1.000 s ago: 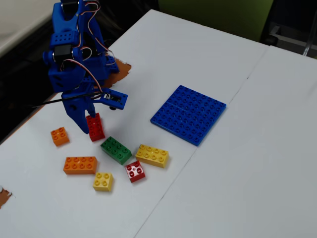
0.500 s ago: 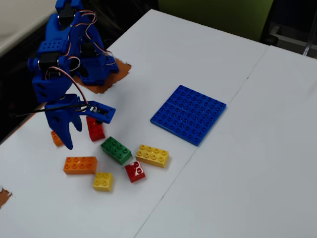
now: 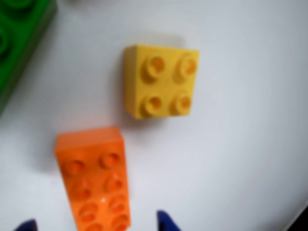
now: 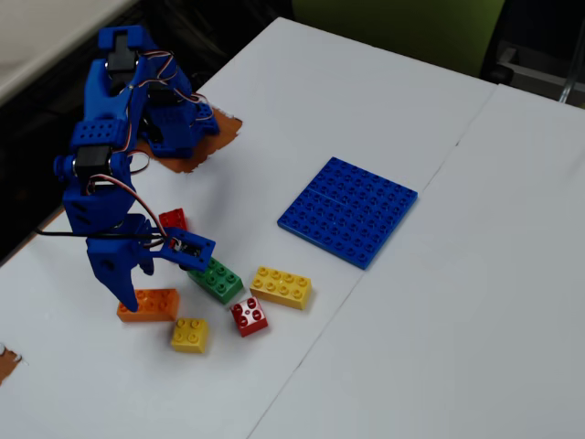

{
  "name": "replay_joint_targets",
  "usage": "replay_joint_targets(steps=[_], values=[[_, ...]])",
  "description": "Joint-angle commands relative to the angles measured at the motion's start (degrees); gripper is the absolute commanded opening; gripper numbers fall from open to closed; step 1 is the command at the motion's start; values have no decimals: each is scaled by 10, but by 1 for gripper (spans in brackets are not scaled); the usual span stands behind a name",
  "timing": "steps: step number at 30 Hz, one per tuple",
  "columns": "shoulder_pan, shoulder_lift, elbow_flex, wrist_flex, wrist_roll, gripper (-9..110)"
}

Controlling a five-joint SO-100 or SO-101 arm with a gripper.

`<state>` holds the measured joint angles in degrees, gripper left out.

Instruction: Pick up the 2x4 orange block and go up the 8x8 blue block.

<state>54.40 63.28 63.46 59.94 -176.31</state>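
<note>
- The big flat blue square plate (image 4: pixel 348 210) lies on the white table (image 4: pixel 439 320).
- The long yellow plastic brick (image 4: pixel 281 286) is near the plate's lower left side.
- The long orange plastic brick (image 4: pixel 154 305) lies farther left, under the blue robot gripper (image 4: pixel 128 294).

No text, label, brand, number or sign is showing legibly in either view. The stud tops of the bricks are appearing too blurred in the wrist view and too small in the fixed view for any embossed lettering to be read.
</note>
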Motion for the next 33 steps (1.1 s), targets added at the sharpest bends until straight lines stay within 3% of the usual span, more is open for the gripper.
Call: replay_joint_targets(steps=[1, 13, 33], values=[[-6, -4, -4, -11, -54, 30], [-12, -47, 7, -18, -40, 28], [-18, -31, 31, -10, 31, 7]])
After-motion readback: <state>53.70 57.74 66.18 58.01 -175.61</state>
